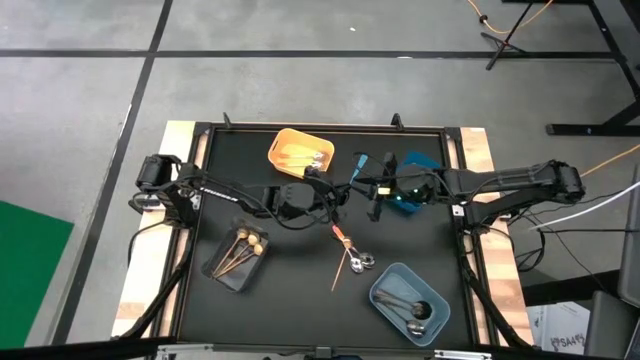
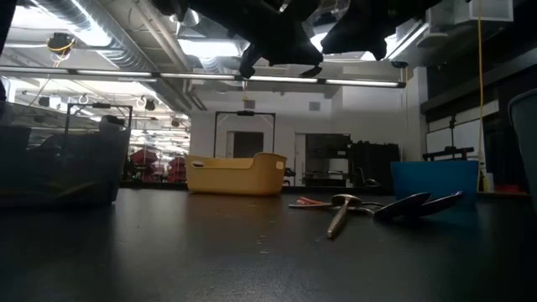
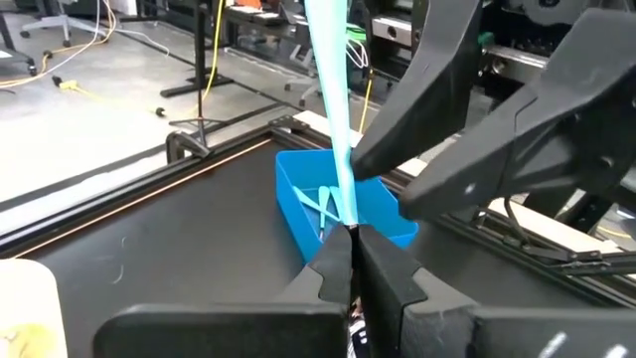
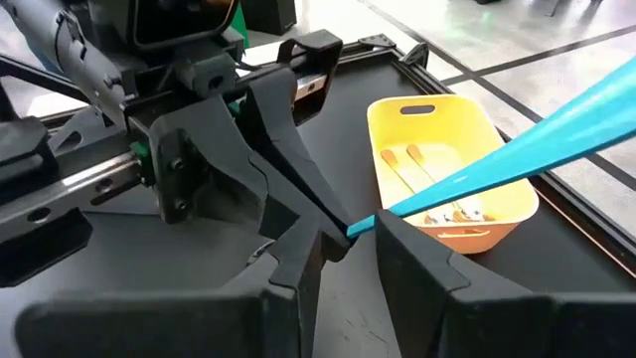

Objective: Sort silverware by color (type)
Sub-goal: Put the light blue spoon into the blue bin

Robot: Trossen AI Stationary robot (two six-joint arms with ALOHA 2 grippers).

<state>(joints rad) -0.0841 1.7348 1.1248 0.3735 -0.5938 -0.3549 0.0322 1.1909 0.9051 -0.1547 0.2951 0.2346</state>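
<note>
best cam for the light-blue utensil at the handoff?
Left wrist view: the light-blue utensil rises from the shut left tool, blue bin behind. Right wrist shows its end held in the left tool. High view: a sliver. Low: not visible.

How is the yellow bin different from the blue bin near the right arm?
The yellow bin lies on the left arm's side, the blue bin on the right's. The yellow one holds pale, gold-looking utensils; the blue one holds light-blue ones. Both are open rectangular bins along the table's far edge.

Bright ceiling lights (image 2: 210, 46) glaring, dim backlit tabletop (image 2: 168, 252), sharp wrist views
</note>
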